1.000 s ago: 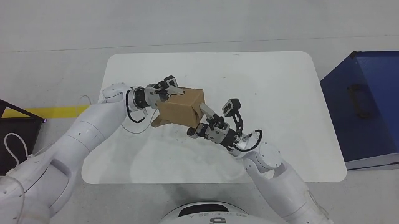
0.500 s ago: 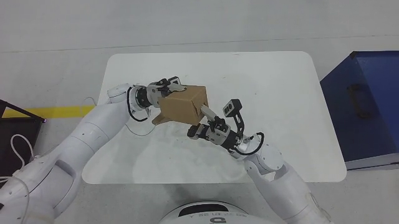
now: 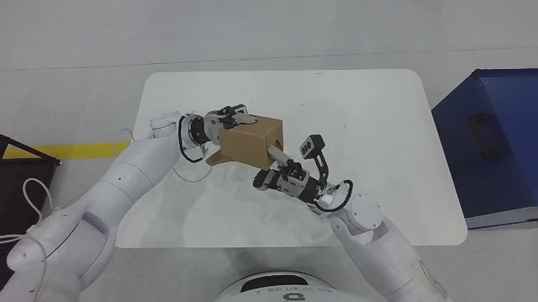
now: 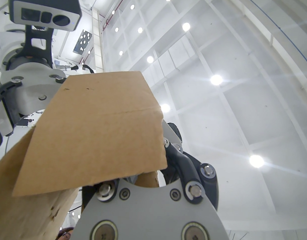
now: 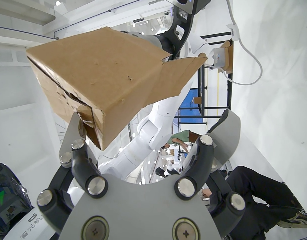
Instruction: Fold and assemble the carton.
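Currently the brown carton point(image 3: 249, 140) is held up over the left-middle part of the white table point(image 3: 370, 117), between the two arms. The left gripper point(image 3: 229, 119) sits at the carton's far-left end, its fingers closed on the cardboard wall there. In the left wrist view a flat panel covers most of the claw, and one dark finger point(image 4: 177, 151) shows just beside the panel's edge. The right gripper point(image 3: 271, 172) is at the carton's near-right corner with its fingers spread wide. One fingertip point(image 5: 72, 128) touches the torn end flap at that corner, while the other point(image 5: 226, 126) stands free, well apart from the cardboard. One loose flap point(image 3: 213, 161) juts out from the carton's left end toward the robot.
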Robot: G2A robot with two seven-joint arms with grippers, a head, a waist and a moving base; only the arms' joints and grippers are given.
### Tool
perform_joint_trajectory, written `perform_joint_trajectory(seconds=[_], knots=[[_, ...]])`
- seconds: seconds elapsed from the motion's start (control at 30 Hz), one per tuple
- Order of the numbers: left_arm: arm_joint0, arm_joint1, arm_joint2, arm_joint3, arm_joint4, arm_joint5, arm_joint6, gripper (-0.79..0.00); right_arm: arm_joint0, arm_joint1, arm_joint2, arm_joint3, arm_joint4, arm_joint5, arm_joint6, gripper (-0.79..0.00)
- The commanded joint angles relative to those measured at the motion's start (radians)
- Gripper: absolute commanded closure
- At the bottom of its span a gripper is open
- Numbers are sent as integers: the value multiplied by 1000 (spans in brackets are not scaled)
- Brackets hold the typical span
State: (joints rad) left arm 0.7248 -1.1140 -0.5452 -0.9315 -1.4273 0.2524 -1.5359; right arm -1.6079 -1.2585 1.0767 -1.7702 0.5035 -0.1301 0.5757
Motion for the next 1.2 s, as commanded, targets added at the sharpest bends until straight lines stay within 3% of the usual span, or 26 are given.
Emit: perform_joint_trajectory(seconds=[0.0, 0.43, 0.9, 1.17], knots=[[-2, 0, -1, 2, 15, -9, 0, 0, 5, 0, -4, 2, -9, 9, -10, -785], [13, 10, -14, -33, 24, -31, 0, 0, 9, 0, -15, 3, -25, 5, -33, -785], [48, 41, -65, -80, 8, -58, 0, 0, -65, 19, 93, -47, 90, -63, 23, -785], [48, 42, -67, -76, 11, -62, 0, 0, -72, 21, 97, -54, 131, -52, 49, -785]])
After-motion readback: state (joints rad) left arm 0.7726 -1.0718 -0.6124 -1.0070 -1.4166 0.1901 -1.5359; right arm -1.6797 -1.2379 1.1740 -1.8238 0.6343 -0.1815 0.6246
